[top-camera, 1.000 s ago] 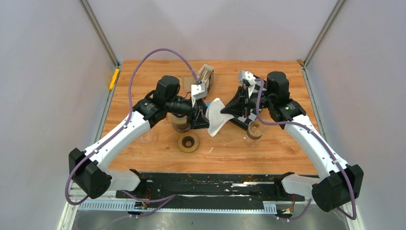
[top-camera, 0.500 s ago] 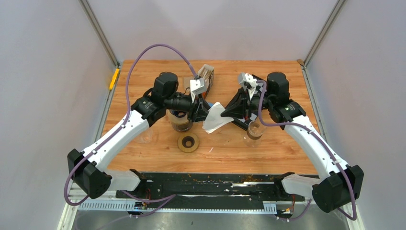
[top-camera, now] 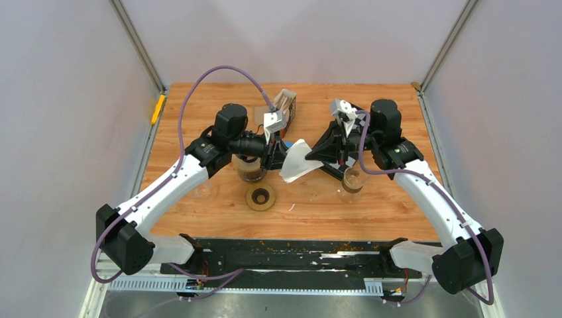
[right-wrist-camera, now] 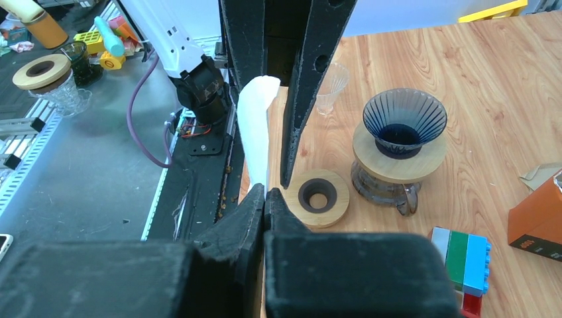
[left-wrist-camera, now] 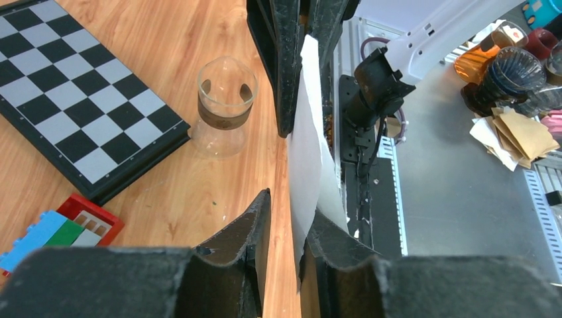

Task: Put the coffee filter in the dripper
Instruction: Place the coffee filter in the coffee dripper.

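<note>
The white paper coffee filter [top-camera: 293,161] hangs in the air between both grippers, above the table's middle. My right gripper [top-camera: 311,158] is shut on its edge; in the right wrist view the filter [right-wrist-camera: 255,126] rises from the closed gripper [right-wrist-camera: 265,192]. My left gripper [top-camera: 281,156] is open around the filter's other side; in the left wrist view the filter [left-wrist-camera: 306,152] rests against one finger [left-wrist-camera: 331,242] of the gripper [left-wrist-camera: 289,212], with a gap to the other. The blue glass dripper [top-camera: 250,165] [right-wrist-camera: 404,122] sits on a wooden collar over a glass server, left of the filter.
A wooden ring [top-camera: 260,197] [right-wrist-camera: 317,197] lies in front of the dripper. A glass cup [top-camera: 351,182] [left-wrist-camera: 226,99] stands at the right, a small glass [top-camera: 202,191] at the left. A chessboard [left-wrist-camera: 73,99], toy bricks [right-wrist-camera: 464,262] and an orange box [top-camera: 286,106] lie behind.
The filter has risen and shifted slightly left and away, held between the two grippers. Both arms moved a little up the table; the last half second shows almost no movement.
</note>
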Robot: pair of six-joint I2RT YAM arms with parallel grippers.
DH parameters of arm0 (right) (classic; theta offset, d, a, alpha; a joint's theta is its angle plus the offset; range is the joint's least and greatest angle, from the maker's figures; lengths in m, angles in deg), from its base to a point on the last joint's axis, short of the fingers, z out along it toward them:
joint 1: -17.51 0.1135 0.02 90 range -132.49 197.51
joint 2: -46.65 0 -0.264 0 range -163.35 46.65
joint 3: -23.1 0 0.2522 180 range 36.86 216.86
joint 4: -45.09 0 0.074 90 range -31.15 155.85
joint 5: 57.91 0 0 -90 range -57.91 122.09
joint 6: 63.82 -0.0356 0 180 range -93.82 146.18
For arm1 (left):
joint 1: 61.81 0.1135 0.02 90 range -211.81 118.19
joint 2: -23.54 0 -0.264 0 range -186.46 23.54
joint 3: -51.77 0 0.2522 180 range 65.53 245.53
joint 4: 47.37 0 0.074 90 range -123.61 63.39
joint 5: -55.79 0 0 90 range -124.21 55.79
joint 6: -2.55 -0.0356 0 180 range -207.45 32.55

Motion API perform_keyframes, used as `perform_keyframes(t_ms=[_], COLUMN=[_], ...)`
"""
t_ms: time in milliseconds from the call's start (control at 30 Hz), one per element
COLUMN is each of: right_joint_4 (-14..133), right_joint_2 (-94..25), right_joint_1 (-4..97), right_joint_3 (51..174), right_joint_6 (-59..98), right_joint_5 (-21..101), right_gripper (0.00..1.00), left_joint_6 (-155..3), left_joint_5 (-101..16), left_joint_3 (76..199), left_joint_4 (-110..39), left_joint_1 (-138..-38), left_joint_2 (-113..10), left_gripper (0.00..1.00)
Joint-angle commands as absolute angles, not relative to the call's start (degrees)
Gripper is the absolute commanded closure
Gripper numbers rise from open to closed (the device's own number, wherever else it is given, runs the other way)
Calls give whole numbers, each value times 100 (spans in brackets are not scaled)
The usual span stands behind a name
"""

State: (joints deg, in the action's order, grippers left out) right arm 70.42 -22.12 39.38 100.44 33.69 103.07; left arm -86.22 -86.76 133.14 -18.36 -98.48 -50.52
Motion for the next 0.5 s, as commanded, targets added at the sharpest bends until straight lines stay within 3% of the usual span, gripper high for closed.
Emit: perform_keyframes(t_ms=[0, 200, 367, 467], right_joint_4=[6743, 6736, 6708, 6716], right_joint_2=[-2130, -2166, -2207, -2246], right_joint_1=[3908, 3909, 3911, 3913], right_joint_3=[9956, 9944, 9985, 10070], right_joint_6=[3331, 3361, 3284, 3187], right_joint_5=[10433, 10403, 10308, 10076], right_gripper=[100, 100, 100, 97], left_joint_6=[-8450, -8395, -8307, -8227], left_joint_5=[-8877, -8937, -9002, -8876], left_joint_3=[13340, 13338, 13274, 13256], left_joint_4=[-2173, -2204, -2278, -2263], left_joint_1=[-9836, -9811, -9804, -9804], left_joint_2=[-4905, -4878, -4862, -4840], left_gripper=[73, 84, 98, 100])
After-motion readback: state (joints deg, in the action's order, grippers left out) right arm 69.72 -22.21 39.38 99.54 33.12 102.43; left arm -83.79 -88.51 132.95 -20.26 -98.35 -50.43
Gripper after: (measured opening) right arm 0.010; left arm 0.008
